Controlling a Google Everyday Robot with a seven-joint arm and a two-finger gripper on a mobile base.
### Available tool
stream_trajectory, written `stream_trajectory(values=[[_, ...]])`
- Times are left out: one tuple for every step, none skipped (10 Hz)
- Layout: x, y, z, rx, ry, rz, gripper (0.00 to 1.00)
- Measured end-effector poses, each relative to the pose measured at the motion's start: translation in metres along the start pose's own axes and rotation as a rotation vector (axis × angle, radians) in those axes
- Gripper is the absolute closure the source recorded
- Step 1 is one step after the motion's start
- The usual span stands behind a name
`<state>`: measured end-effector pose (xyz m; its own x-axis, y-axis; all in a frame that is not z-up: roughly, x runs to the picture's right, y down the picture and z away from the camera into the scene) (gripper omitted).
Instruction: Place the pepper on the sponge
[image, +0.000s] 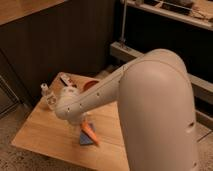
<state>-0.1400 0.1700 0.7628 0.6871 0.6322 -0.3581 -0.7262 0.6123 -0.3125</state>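
The orange pepper (90, 132) lies slantwise on top of the dull grey-blue sponge (85, 140), near the front of the wooden table (45, 135). My gripper (84, 119) is just above the pepper's upper end, at the tip of the big white arm (150, 100). The arm's wrist hides most of the gripper. I cannot tell whether the gripper touches the pepper.
A small clear bottle (45, 90) stands at the table's left side. A wrapped snack bar (65, 79) and a round red-orange object (90, 84) lie toward the back. A white part (70, 91) sits on the wrist. Dark cabinets stand behind; a metal shelf is at right.
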Motion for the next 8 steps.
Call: stream_trajectory(values=[[-0.001, -0.003, -0.013, 0.001, -0.020, 0.031, 0.20], [-0.001, -0.007, -0.025, -0.007, -0.051, 0.085, 0.20], [-0.001, -0.010, -0.033, -0.020, -0.080, 0.143, 0.20], [0.001, -0.018, -0.043, -0.037, -0.122, 0.236, 0.20], [0.001, -0.021, -0.048, -0.044, -0.138, 0.269, 0.20], [0.002, -0.022, -0.051, -0.049, -0.150, 0.295, 0.20], [0.001, -0.022, -0.052, -0.051, -0.153, 0.299, 0.20], [0.001, -0.021, -0.052, -0.052, -0.154, 0.296, 0.20]])
